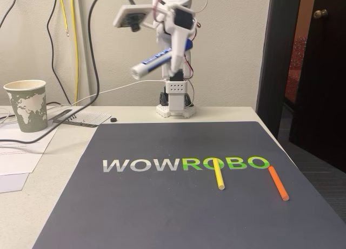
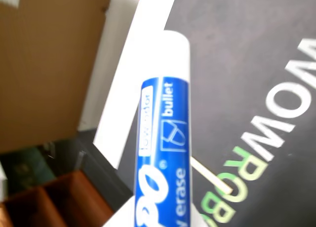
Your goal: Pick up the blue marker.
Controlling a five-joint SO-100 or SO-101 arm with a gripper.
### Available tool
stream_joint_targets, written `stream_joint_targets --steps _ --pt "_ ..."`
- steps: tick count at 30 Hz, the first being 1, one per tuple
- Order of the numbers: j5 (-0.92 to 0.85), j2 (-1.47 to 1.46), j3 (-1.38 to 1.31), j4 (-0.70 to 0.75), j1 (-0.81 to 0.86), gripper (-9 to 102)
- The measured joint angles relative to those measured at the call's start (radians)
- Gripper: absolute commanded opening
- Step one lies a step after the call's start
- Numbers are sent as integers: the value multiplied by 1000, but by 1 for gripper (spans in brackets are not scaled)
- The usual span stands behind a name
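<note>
Blue marker (image 1: 157,58) lifted high above the dark mat (image 1: 162,216), clamped in the end effector (image 1: 174,53).
Held mid-barrel, tilted; yellow stick (image 1: 218,175) and orange stick (image 1: 278,183) lie below.

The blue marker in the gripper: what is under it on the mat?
The blue marker hangs high above the dark mat, clamped in the gripper. In the wrist view the mat's lettering and a yellow stick show below; the marker covers part of the mat.

we record a blue marker (image 1: 157,58) with white barrel and blue label, a dark grey mat (image 1: 162,216) lettered white and green, yellow stick (image 1: 218,175), orange stick (image 1: 278,183), green-patterned cup (image 1: 27,105).
</note>
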Motion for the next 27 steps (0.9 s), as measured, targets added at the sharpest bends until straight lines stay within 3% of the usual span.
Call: stream_joint_targets --steps 8,27 --pt "225 0 0 -61 35 0" --pt "387 21 0 -75 118 0"
